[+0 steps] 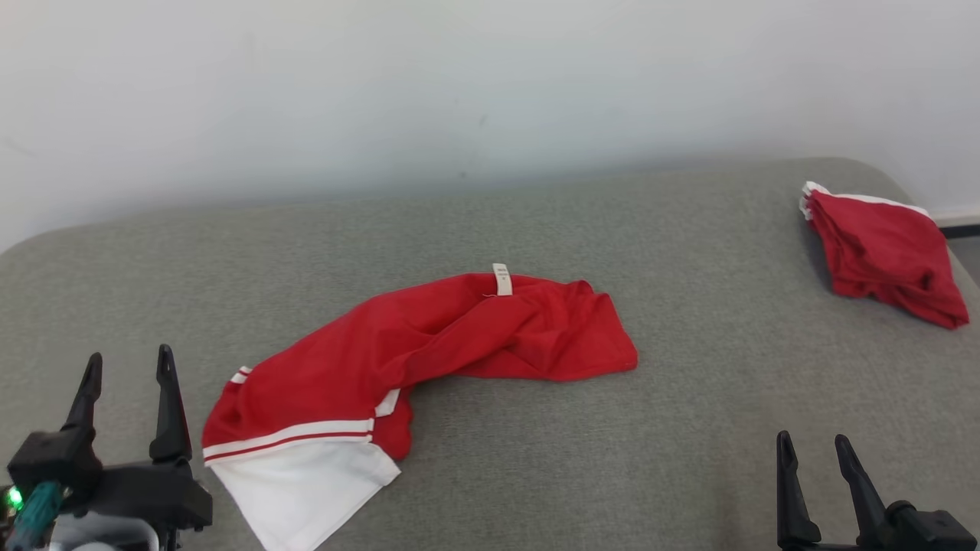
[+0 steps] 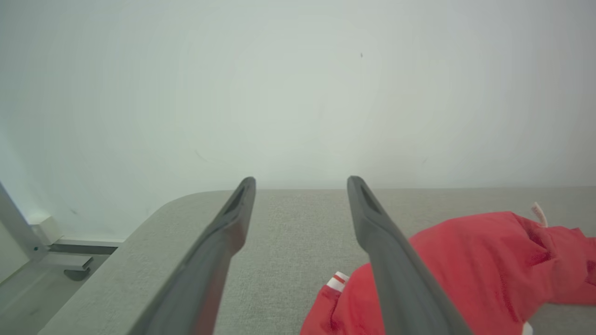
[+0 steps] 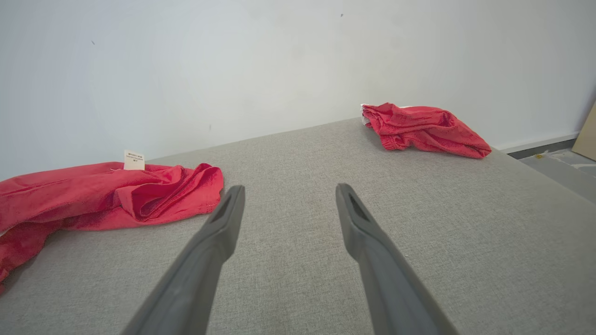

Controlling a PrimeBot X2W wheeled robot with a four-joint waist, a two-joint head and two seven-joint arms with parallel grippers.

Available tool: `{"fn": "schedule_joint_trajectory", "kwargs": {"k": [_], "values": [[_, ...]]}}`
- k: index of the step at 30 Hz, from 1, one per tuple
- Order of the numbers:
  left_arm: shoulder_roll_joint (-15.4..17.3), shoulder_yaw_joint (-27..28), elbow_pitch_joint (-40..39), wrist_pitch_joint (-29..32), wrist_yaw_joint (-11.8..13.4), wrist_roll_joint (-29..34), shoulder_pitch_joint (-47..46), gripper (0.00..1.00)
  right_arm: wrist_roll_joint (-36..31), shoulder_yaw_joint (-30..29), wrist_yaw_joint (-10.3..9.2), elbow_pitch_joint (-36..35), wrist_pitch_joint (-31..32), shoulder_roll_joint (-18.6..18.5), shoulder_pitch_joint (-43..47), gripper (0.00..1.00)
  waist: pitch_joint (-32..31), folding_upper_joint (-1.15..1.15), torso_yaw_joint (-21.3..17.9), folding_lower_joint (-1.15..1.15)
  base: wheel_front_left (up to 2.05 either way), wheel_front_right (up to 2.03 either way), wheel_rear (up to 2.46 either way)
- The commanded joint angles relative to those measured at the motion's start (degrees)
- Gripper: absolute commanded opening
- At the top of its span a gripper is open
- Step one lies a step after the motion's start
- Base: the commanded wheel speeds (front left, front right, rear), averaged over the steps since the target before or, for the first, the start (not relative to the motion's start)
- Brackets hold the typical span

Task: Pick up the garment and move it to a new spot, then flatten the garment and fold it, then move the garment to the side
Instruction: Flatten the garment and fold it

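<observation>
A red garment (image 1: 429, 344) with white stripes and a white panel lies crumpled across the middle of the grey cushioned surface (image 1: 689, 383), a white label sticking up at its far edge. My left gripper (image 1: 129, 367) stands open at the lower left, just left of the garment's striped end, with nothing between its fingers. In the left wrist view the garment (image 2: 465, 260) lies to the right of the open fingers (image 2: 396, 270). My right gripper (image 1: 811, 448) is open at the lower right, well apart from the cloth. The right wrist view has the garment (image 3: 102, 195) at left.
A second red garment (image 1: 888, 252) lies bunched at the far right corner of the surface, also seen in the right wrist view (image 3: 419, 128). A pale wall (image 1: 459, 92) runs behind. The surface's left edge drops to the floor (image 2: 28, 288).
</observation>
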Motion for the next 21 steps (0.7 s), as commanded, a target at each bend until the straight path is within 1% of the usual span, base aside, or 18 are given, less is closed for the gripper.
{"fn": "schedule_joint_trajectory", "kwargs": {"k": [1, 6, 11, 17, 18, 21], "values": [[-0.70, 1.28, -2.80, -0.14, 0.25, 1.33, 2.31, 1.00, 0.37, 0.12, -0.15, -0.48, 0.20, -0.01, 0.53, 1.00, -1.51, 0.00, 2.16, 0.01, 0.00, 0.00, 0.00], [-2.23, 3.48, -10.24, -0.15, 0.21, 4.65, 7.46, 1.00, 0.61, 0.44, -0.15, -1.29, 0.22, -0.02, 0.91, 1.00, -2.34, 0.00, 4.31, 0.01, 0.00, 0.00, 0.00], [-3.88, 4.63, -14.97, -0.16, -1.04, 6.54, 11.57, 1.00, 0.37, 0.64, -0.15, -1.76, 0.58, -0.03, 1.17, 1.00, -2.80, 0.00, 5.97, 0.01, 0.00, 0.00, 0.00], [-7.07, 5.26, -18.38, -0.16, -2.84, 7.47, 16.27, 1.00, -0.02, 0.91, -0.15, -2.54, 1.18, -0.01, 1.28, 1.00, -3.03, 0.00, 6.83, 0.01, 0.00, 0.00, 0.00], [-7.07, 5.26, -18.38, -0.16, -2.84, 7.47, 16.27, 1.00, -0.02, 0.91, -0.15, -2.54, 1.18, -0.01, 1.28, 1.00, -3.03, 0.00, 6.83, 0.01, 0.00, 0.00, 0.00], [-9.29, 5.84, -19.16, -0.16, -2.92, 7.89, 18.33, 1.00, -0.04, 0.85, -0.15, -2.86, 1.37, -0.01, 1.52, 1.00, -2.96, 0.00, 7.09, 0.01, 0.00, 0.00, 0.00]]}}
